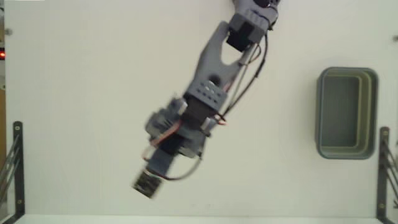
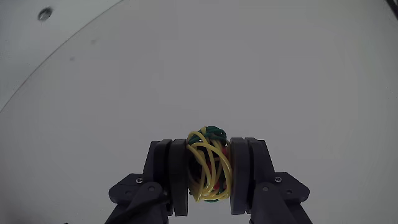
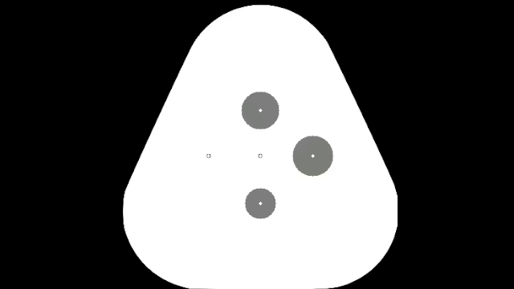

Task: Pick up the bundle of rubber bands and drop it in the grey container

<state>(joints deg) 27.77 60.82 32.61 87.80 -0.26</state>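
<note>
In the wrist view my gripper (image 2: 209, 148) is shut on the bundle of rubber bands (image 2: 210, 171), a mostly yellow clump with bits of green and red squeezed between the two dark fingers (image 2: 177, 174), above a bare white surface. In the fixed view the grey arm (image 1: 208, 93) reaches from the top down to the lower left, and its dark, blurred tip (image 1: 147, 182) hides the bundle. The grey container (image 1: 375, 112) sits far to the right, open side up, with nothing visible inside it.
The white table (image 1: 74, 93) fills the fixed view. Black metal brackets (image 1: 16, 162) stand at its lower left and lower right (image 1: 384, 168) edges. A curved seam and a small hole (image 2: 45, 14) show at the wrist view's upper left.
</note>
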